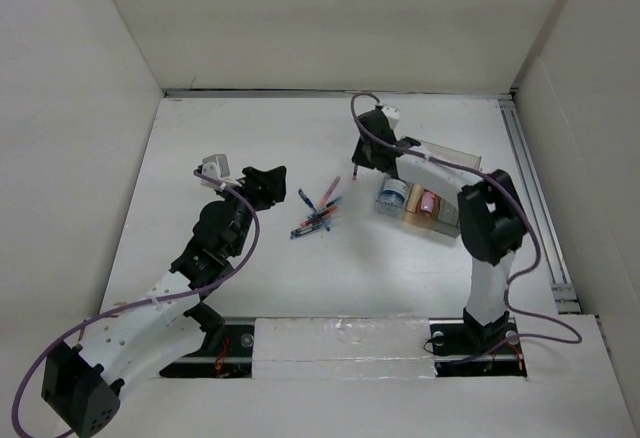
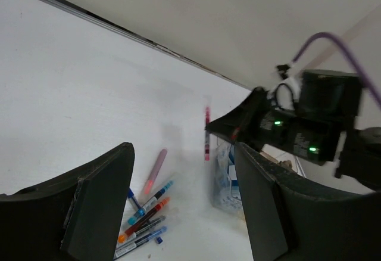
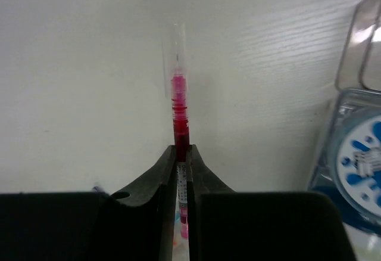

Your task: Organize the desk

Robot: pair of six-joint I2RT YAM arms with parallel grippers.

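now right gripper point(image 3: 181, 154) pinches a pink pen point(image 3: 178, 88) upper centre, likely bound for the box point(image 1: 440, 226); left gripper point(image 2: 183, 183) gapes empty near loose pens point(image 1: 316, 216).

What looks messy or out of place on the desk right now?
The pens lie crisscrossed in a loose heap on the desk, outside the clear box. The right gripper pinches one pink pen.

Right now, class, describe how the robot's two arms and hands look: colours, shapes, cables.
The left arm and right arm have white links, bulky black joints and a looping purple cable each. The left hand and right hand are black with two tapered fingers; green lights glow on the right.
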